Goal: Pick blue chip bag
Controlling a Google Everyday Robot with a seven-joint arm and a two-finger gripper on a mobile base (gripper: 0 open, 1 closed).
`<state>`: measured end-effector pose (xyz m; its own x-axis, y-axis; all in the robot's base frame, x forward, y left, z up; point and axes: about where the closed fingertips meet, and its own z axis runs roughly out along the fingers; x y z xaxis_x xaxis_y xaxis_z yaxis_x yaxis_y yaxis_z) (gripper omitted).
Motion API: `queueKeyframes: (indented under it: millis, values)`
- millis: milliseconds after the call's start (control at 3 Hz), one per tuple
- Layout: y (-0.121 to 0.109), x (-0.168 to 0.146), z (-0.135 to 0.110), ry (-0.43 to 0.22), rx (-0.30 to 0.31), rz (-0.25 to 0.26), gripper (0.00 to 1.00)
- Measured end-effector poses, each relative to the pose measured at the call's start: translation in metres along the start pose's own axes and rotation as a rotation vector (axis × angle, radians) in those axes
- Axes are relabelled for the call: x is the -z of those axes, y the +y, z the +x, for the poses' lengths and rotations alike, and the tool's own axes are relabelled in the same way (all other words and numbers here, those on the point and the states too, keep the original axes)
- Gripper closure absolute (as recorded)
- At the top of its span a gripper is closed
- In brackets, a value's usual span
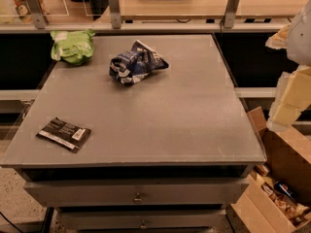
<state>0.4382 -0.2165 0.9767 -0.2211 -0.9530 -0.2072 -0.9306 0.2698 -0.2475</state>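
The blue chip bag (pixel 136 62) is a crumpled dark blue foil bag with white patches. It lies on the grey table top (pixel 160 115), towards the far side and a little left of centre. My gripper (pixel 283 116) hangs at the right edge of the view, on the end of the pale arm (pixel 297 76). It is beyond the table's right edge, far to the right of the bag and nearer than it. It holds nothing that I can see.
A light green bag (pixel 73 46) lies at the table's far left corner. A flat black packet with a white label (pixel 64 133) lies near the front left edge. An open cardboard box (pixel 277 188) with snacks stands on the floor at the right. Drawers (pixel 138 193) sit under the table. A railing with posts (pixel 114 6) runs behind.
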Motion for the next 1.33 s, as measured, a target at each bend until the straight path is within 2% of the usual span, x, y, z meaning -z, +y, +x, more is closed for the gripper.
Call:
queueKeyframes:
  millis: [333,667,1000,1333]
  values:
    - [0.000,0.000,0.000,0.000,0.000,0.000,0.00]
    - [-0.005,-0.002,-0.019,0.011,0.014,0.030,0.00]
    - [-0.019,-0.009,-0.055,0.036,0.027,0.098,0.00]
    - [-0.050,-0.018,-0.107,0.034,0.071,0.173,0.00]
